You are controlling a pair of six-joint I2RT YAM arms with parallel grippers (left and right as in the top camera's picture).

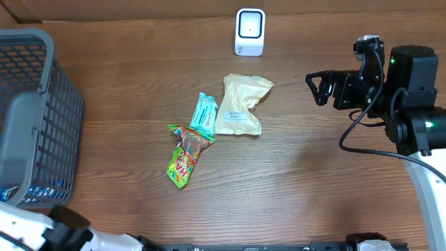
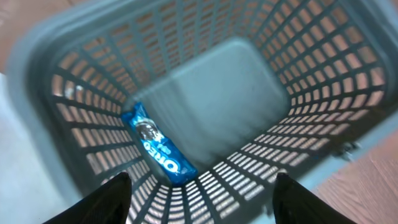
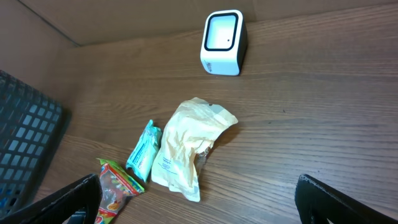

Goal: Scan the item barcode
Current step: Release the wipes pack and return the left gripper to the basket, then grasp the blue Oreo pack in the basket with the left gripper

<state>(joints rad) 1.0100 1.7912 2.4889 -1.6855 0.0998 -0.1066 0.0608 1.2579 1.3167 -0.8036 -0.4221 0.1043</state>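
Note:
A blue Oreo pack lies on the floor of the grey basket, well below my left gripper. That gripper hangs over the basket, open, with nothing between its fingers. On the table lie a cream pouch, a teal packet and a green-and-red candy bag. The white barcode scanner stands at the back. My right gripper hovers open to the right of the pouch, holding nothing.
The basket fills the left side of the table. Only part of the left arm shows in the overhead view, at the bottom left. Bare wood lies between the items and the right arm.

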